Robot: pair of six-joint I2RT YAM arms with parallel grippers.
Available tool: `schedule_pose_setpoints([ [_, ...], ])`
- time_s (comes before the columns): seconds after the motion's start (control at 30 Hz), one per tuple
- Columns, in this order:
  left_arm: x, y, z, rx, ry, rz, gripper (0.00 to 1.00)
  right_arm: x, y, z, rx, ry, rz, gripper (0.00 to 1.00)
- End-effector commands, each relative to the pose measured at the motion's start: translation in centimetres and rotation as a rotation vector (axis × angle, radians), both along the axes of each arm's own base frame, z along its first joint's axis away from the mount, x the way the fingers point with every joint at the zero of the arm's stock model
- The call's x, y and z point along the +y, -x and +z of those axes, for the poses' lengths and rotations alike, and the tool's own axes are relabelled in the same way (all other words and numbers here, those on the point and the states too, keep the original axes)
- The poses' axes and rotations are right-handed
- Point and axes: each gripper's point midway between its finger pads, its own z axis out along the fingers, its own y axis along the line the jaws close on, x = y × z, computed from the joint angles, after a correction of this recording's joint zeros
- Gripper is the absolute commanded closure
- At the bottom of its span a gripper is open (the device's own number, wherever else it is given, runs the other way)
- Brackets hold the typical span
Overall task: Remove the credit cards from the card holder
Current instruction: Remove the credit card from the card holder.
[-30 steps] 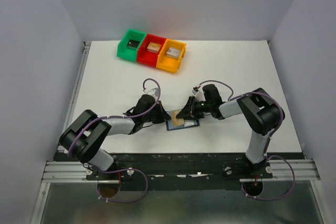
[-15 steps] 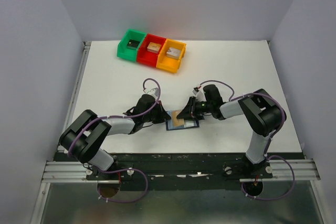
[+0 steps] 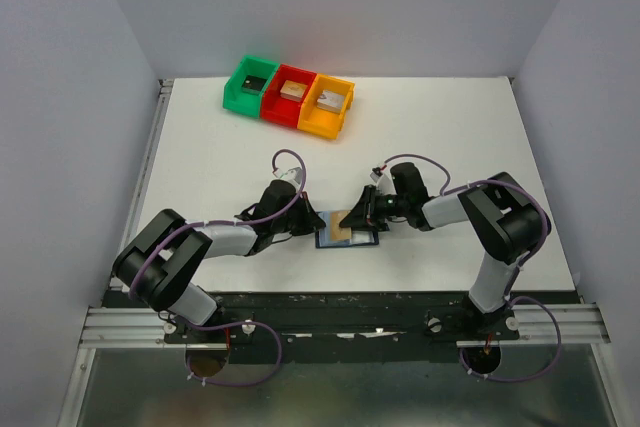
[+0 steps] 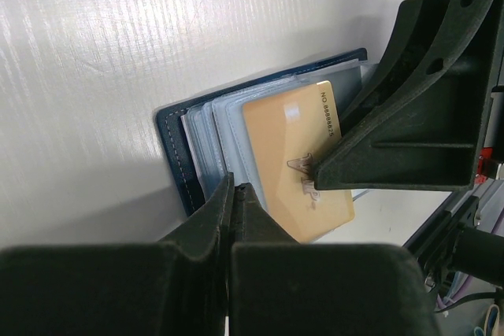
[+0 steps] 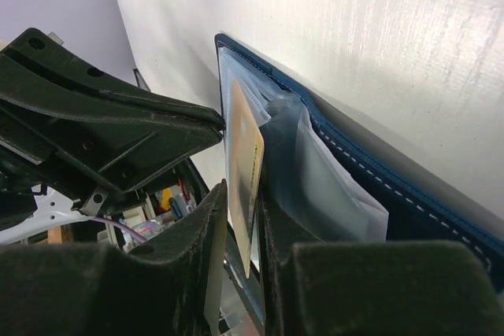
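The navy-blue card holder lies open on the white table between my two arms. In the left wrist view its dark edge frames several pale blue pockets. The tan-gold credit card lies out on top of the pockets. My right gripper is part open around the edge of this card, beside the holder's blue cover. My left gripper is shut, its tips resting on the pockets at the holder's left edge. From above, the left gripper and the right gripper meet over the holder. The other cards are hidden.
Green, red and orange bins stand in a row at the back left, each with a small block inside. The table's front edge runs just below the holder. The two grippers are very close together.
My right gripper has drawn back slightly to the right with the tan-gold card. The left arm has hardly moved.
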Motion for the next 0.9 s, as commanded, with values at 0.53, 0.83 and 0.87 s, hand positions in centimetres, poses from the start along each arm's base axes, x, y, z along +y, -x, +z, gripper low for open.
schedule_pose_setpoints([
  [0.53,2.16,1.72,-3.18,0.079,-0.109,0.027,1.0,-1.28,-0.06,0.55,-0.034,0.009,-0.028,0.72],
  [0.83,2.44,1.9,-3.48,0.084,-0.111,0.033,1.0,-1.51,-0.21,0.75,-0.043,0.006,-0.037,0.77],
  [0.87,2.41,2.02,-3.53,0.085,-0.112,0.03,1.0,-1.53,-0.17,0.75,-0.043,0.006,-0.037,0.77],
])
